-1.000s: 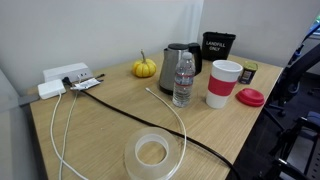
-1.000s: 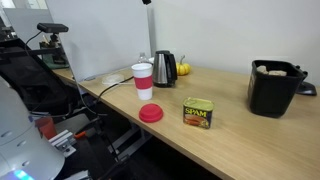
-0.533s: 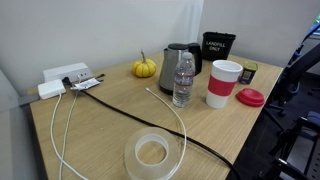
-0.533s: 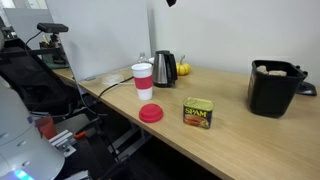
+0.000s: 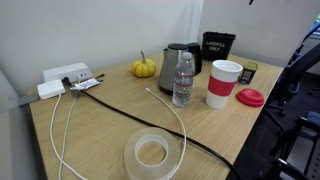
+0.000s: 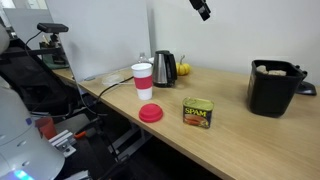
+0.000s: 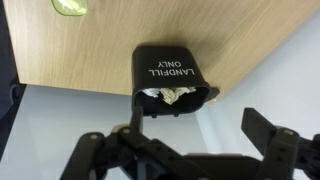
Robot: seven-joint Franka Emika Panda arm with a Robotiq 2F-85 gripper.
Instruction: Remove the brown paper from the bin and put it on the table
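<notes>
The hand [image 7: 195,128] fills the bottom edge of the wrist view, its two dark fingers [image 7: 262,128] spread wide apart with nothing between them. In an exterior view it hangs at the very top of the frame [image 6: 201,8], well above everything, and sideways it is nearer the middle of the picture than the right-hand end where the job is.

Just above the hand in the wrist view is the small black box-shaped bin with white "LANDFILL ONLY" lettering [image 7: 170,72]. Its open mouth faces the camera, and the crumpled brown paper [image 7: 172,96] shows inside it. In an exterior view the pale brown wad sits just below the rim of the bin [image 6: 272,70], at the right of the frame. So the brown paper is still in the bin.

The bin stands on the large light wood-grain worktop [image 6: 240,128], near its far end. A yellow-and-blue tin [image 6: 198,112] lies well apart from it, towards the middle.

As I see it, nothing of the task is done yet. The hand is empty and well apart from the bin. It has yet to come down over the opening, close on the paper, lift it out and lay it on a bare part of the worktop.
</notes>
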